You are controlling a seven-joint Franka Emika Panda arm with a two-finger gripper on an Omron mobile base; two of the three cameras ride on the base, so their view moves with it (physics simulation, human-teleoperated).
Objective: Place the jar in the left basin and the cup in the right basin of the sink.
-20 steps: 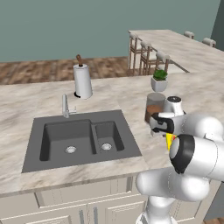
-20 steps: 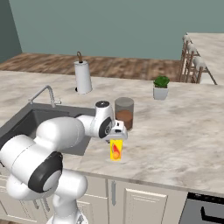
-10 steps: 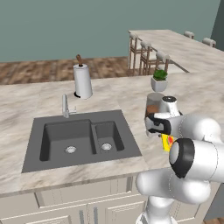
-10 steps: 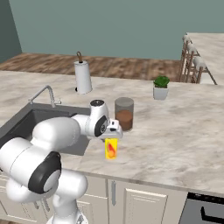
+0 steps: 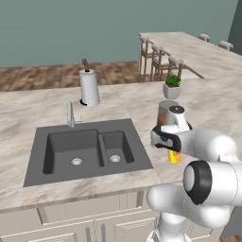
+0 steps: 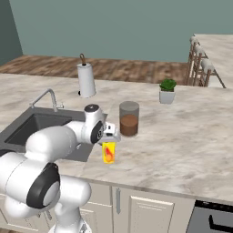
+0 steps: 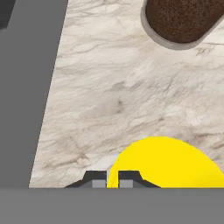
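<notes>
The cup [image 6: 108, 152] stands upright, wide mouth up, at the centre of the right base view, on the counter [image 6: 182, 141] just right of the sink [image 5: 85, 151]. The jar [image 6: 129, 119] stands upright just above and right of it, apart. The gripper [image 7: 112, 178] hangs right over the cup's yellow rim at the bottom of the hand view; its 2 fingertips sit almost together, pinching the rim. Both basins lie at the left.
</notes>
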